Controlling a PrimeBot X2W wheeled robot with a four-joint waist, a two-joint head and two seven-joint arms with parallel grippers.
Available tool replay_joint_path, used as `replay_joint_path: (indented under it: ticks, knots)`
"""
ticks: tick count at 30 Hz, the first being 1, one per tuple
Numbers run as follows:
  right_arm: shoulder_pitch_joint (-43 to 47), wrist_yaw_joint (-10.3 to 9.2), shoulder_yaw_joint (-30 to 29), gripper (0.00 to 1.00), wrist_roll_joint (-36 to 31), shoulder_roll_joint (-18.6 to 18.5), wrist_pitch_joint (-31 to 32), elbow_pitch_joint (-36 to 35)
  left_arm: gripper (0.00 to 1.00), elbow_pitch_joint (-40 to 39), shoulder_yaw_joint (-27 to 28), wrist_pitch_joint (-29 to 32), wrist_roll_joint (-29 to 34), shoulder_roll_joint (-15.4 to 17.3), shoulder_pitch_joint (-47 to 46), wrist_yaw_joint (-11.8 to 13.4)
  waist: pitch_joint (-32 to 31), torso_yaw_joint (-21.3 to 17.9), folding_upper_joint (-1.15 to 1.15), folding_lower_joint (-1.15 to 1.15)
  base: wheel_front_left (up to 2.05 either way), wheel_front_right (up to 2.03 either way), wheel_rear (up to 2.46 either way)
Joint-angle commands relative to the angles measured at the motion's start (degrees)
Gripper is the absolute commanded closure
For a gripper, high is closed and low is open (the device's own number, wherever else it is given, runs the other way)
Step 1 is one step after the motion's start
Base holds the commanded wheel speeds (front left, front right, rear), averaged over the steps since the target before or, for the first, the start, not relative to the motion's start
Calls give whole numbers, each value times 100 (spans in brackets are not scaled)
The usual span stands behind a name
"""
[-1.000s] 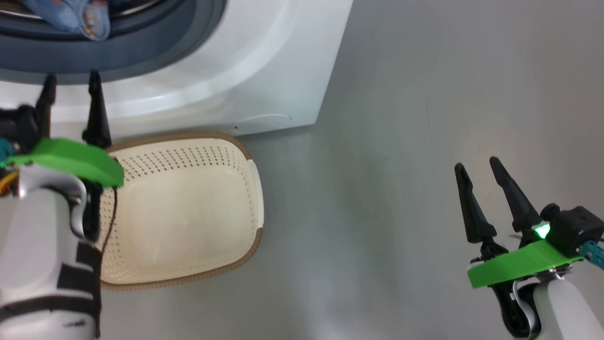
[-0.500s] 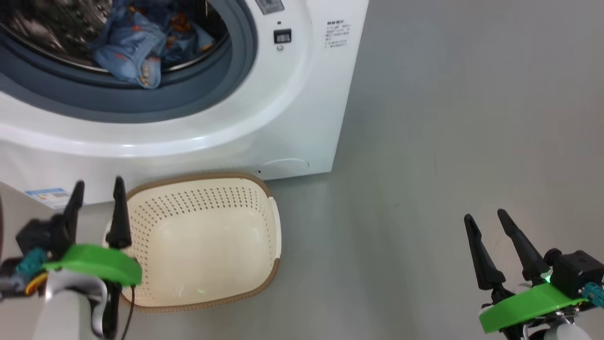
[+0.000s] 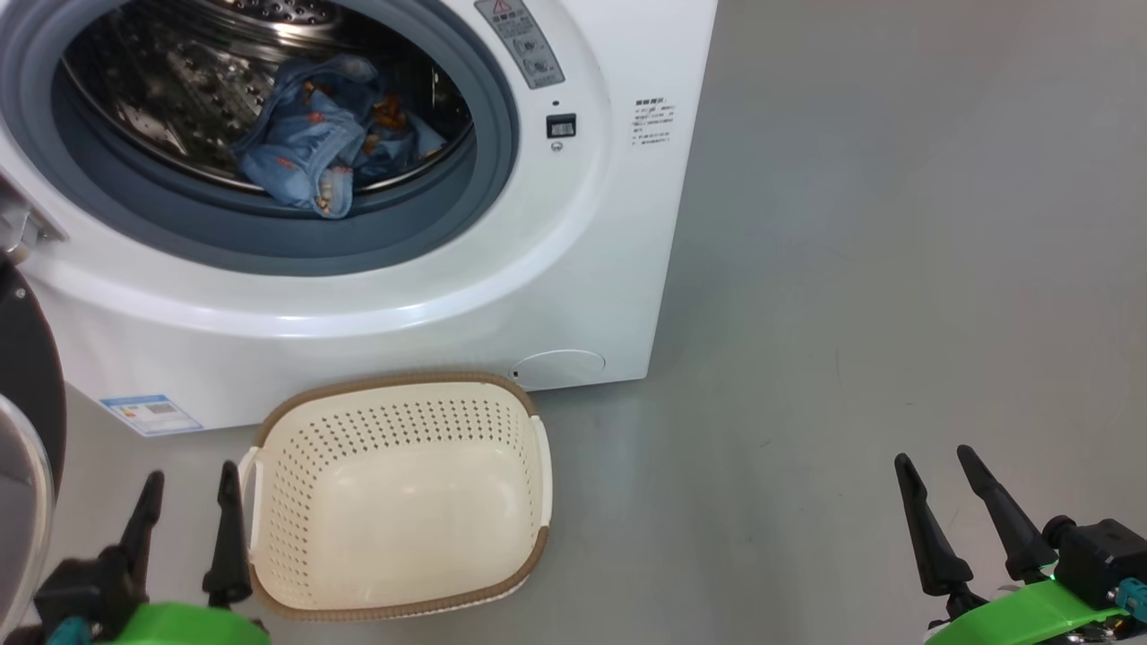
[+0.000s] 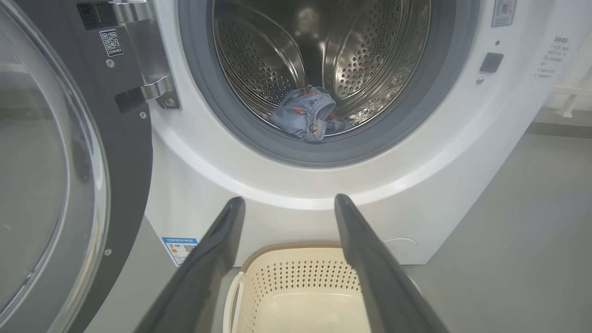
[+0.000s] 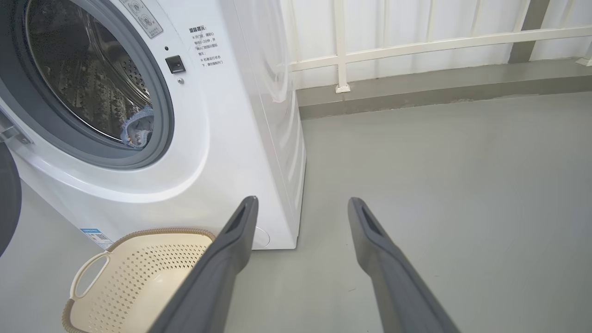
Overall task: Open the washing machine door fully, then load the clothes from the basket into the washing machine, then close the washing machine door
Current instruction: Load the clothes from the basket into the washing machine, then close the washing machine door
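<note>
The white washing machine (image 3: pixel 538 287) stands with its door (image 4: pixel 125 162) swung open to the left, black rim and glass window facing me. Light blue clothes (image 3: pixel 314 148) with orange-brown prints lie in the steel drum, near its front lip; the same clothes (image 4: pixel 305 113) show in the left wrist view. The cream basket (image 3: pixel 394 383) sits on the floor before the washer with nothing in it. My left gripper (image 3: pixel 192 475) is open beside the basket's near left side. My right gripper (image 3: pixel 934 457) hangs open over bare floor, far right of the basket.
Grey floor (image 3: pixel 851 269) spreads to the right of the washer. A white railing (image 5: pixel 416 46) and a low kerb run behind it. The open door's edge (image 3: pixel 22 430) stands close to my left arm. A blue label (image 3: pixel 150 414) and round cap (image 3: pixel 560 369) mark the washer's base.
The head view has swung upward, bringing the drum and clothes into sight. Relative to the basket, my left gripper has drawn back from the washer's front to the basket's near left side. Both grippers stay open.
</note>
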Motion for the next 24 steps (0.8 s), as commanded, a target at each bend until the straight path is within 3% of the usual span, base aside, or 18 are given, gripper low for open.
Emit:
replay_joint_path:
  ticks: [1,8,24]
  knots:
    - [74,16,97,0,-1,-118,-69,-134,0,-274,222,-30,17,93,110,-15,-55,-8,0,0,0,0,0]
    - [155,16,74,0,0,-121,-69,-131,0,-634,277,-30,-51,30,559,-5,-127,-33,0,0,0,0,0]
    - [170,16,52,0,-11,-109,-69,-136,0,-797,281,-30,-73,-3,627,-3,-154,-35,0,0,-1,1,0]
